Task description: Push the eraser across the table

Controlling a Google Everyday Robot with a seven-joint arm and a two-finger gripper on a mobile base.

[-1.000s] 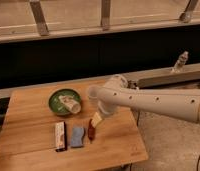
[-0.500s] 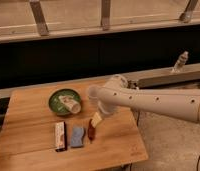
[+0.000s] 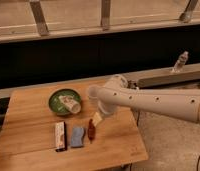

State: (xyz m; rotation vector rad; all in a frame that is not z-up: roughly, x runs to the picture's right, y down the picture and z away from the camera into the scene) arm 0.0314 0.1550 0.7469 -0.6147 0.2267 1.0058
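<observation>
The eraser (image 3: 60, 135) is a long narrow block with a whitish and reddish-brown face and a black edge. It lies near the front of the wooden table (image 3: 28, 120), left of the blue-grey pad (image 3: 77, 136). A small dark red oblong thing (image 3: 91, 130) lies right of the pad. My gripper (image 3: 96, 119) hangs at the end of the white arm (image 3: 153, 102), just above and right of the dark red thing, well right of the eraser.
A green bowl (image 3: 62, 101) with a whitish cup lying in it sits at the table's middle back. A plastic bottle (image 3: 179, 62) stands on the ledge at the right. A dark wall runs behind the table.
</observation>
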